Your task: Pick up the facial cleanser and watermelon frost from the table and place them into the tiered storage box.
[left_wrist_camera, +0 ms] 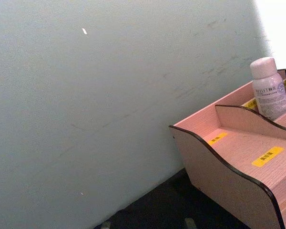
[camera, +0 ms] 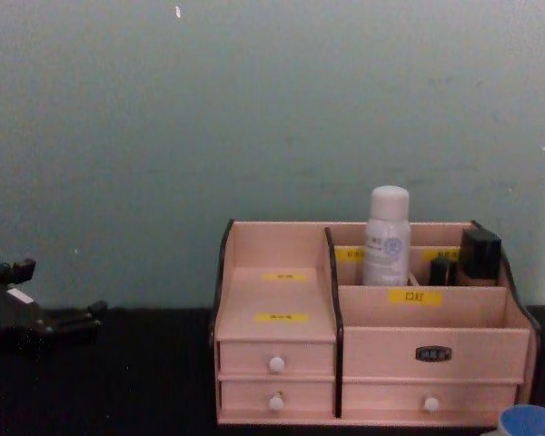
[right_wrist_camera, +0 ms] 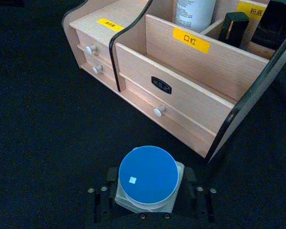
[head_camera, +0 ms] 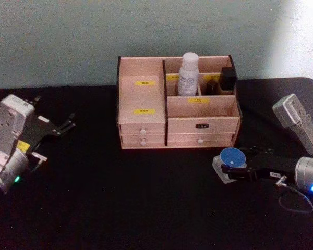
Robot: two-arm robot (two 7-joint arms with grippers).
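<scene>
the right gripper (right_wrist_camera: 150, 177) has its jaws drawn in against the two sides of the blue-lidded jar (head_camera: 232, 156), with no gap showing between the black fingers (right_wrist_camera: 110, 175) and the jar's pale body. it appears to have the jar clamped. this jar is judged to be the watermelon frost. it is squat and round, lid up, so it has no long axis to mind and only needs to stay level. whether it rests on the black table (head_camera: 120, 198) or hangs just above it cannot be told.

in the head view, the tiered storage box (head_camera: 198, 107) lies at about 11 o'clock from the jar, near but not touching. its lower right drawer front is the nearest part. above the drawers is the long front compartment with the yellow label (right_wrist_camera: 190, 40), which looks empty. that open top at 11 o'clock is the likely target, so the move would be up, over the front wall, then down.

farther back, a white bottle (head_camera: 188, 73), probably the facial cleanser, stands upright in a rear compartment. dark items (head_camera: 228, 78) sit at its 3 o'clock.

the left gripper (head_camera: 69, 122) hangs well off at the box's 9 o'clock, fingers parted and empty. the right arm is far nearer to the jar.
</scene>
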